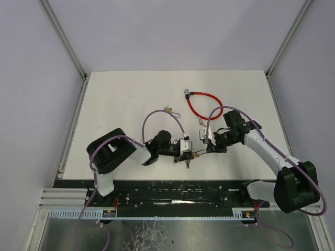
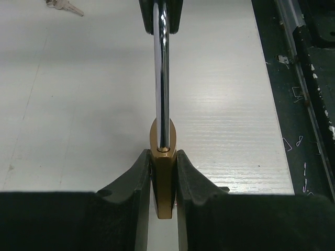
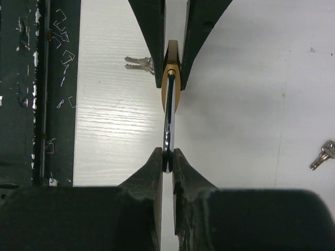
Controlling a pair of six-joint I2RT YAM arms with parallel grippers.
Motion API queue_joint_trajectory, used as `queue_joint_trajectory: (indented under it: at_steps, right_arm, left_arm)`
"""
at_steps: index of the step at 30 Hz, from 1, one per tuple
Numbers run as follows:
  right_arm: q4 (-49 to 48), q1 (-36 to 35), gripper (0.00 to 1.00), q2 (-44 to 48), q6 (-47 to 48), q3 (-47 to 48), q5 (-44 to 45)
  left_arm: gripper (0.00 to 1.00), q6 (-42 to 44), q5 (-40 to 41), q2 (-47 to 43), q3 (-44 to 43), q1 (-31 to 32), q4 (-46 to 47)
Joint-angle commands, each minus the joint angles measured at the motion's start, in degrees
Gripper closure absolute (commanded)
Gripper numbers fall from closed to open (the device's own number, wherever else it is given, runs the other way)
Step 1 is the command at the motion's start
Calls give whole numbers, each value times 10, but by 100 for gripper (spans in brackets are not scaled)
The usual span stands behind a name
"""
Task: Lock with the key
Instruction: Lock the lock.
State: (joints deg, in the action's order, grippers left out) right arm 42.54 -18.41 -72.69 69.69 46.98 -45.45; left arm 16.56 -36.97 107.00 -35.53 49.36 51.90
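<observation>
A brass padlock [image 1: 194,154] with a chrome shackle hangs between my two grippers above the near middle of the table. My left gripper [image 1: 187,148] is shut on the brass body [image 2: 163,183]. My right gripper [image 1: 208,148] is shut on the top of the shackle [image 3: 167,138]. In the left wrist view the shackle [image 2: 161,78] runs straight up into the right fingers. In the right wrist view the body [image 3: 171,89] sits between the left fingers. A small bunch of keys [image 1: 187,162] shows just beside the left fingers [image 3: 137,64]; I cannot tell whether one is in the lock.
A red cable lock [image 1: 205,106] lies looped at the back right. Another key set [image 1: 168,110] lies on the table by the red cable lock and shows in the right wrist view [image 3: 323,155]. A silver key [image 2: 64,5] lies far left in the left wrist view. The dark rail [image 1: 172,191] runs along the near edge.
</observation>
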Motion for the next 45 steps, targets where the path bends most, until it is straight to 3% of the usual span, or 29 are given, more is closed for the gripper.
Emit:
queue_joint_trajectory:
  at_steps: [1,9,15,21,36,45]
  right_arm:
    - [-78,-37,100,-25,-11,-30,64]
    - [-101,-80,100,-43,-29,-31,22]
    - [-187,-80,100,-13,-110,-54,-36]
    - [-158,-83,100,-41,-91,-50,-68]
    - [-174,-136,100,-80,-114,-51,39]
    - [-175,-157,100,-96,-158,-23,26]
  left_arm:
    - [100,31,0,29,-30,14,-24]
    - [100,34,-5,35,-38,15,-39]
    - [100,31,-11,37,-41,15,-43]
    - [100,30,-8,36,-38,15,-39]
    - [100,14,-2,40,-27,12,0]
    - [100,10,0,44,-23,12,18]
